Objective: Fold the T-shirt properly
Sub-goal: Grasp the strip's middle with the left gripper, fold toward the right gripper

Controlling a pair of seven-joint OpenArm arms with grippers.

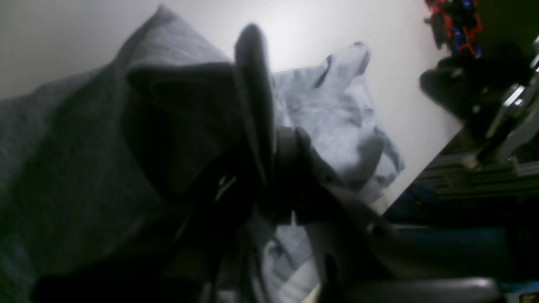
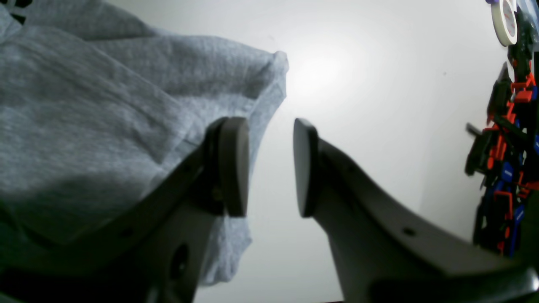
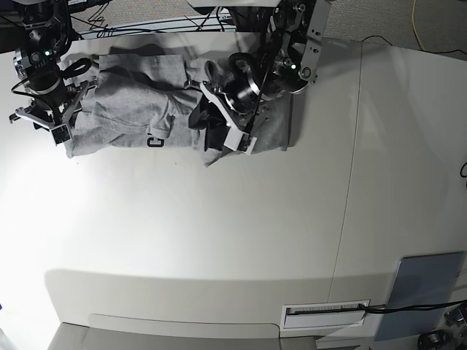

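White worktop (image 3: 219, 219), matte, with a bright glare patch toward its near-left area and a thin seam running front to back on the right side. Carpeted floor and loose cables show beyond the far edge. A grey-blue pad (image 3: 422, 293) lies at the near-right corner, just beside a white label strip (image 3: 325, 312).

The T-shirt (image 3: 131, 109) lies rumpled along the far edge of the worktop, spread between the 2 arms, with a bit of black lettering showing at its near hem.

Left gripper (image 1: 271, 139): fingers clamped on a bunched fold of the T-shirt, grey cloth draped over and around the dark pads. In the base view this arm sits over the right part of the garment.

Right gripper (image 2: 269, 168): fingers apart, with bare worktop visible in the gap. The T-shirt edge lies below and behind 1 finger in the view; nothing is between the pads.

A red, blue and black assembly (image 2: 509, 155) stands at the worktop's edge in the right wrist view.
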